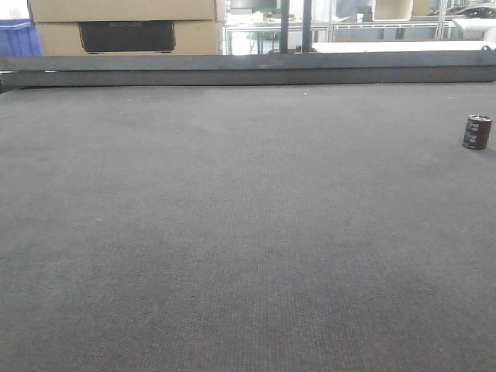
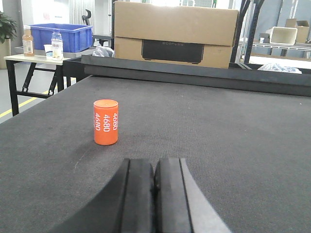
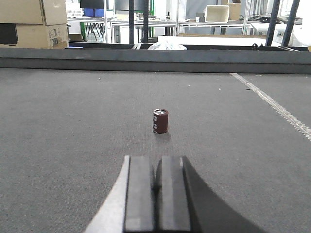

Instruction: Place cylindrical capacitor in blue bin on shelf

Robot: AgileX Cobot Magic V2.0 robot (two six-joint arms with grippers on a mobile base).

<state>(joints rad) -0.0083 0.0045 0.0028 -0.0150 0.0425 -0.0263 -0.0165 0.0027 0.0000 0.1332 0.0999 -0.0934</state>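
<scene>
I seem to be on a factory or warehouse floor: a broad dark felt-covered bench (image 1: 232,232) lies before me, with a big cardboard box (image 2: 175,34) at its far edge, a blue plastic crate (image 2: 60,36) on a side table (image 2: 29,59), metal racks (image 3: 160,22) behind, and a yellow line (image 2: 17,108) painted on the floor.

Dark grey woven mat (image 1: 232,232) over the whole work table, with a raised dark rail (image 1: 248,70) along its far edge. Cardboard box (image 2: 175,34) behind the rail. Off left: side table (image 2: 29,59) with blue crate (image 2: 63,36) and bottles (image 2: 57,46); potted plant (image 2: 6,24). Grey floor (image 2: 41,86), yellow line. Metal racks (image 3: 146,22) beyond, brightly lit.
</scene>
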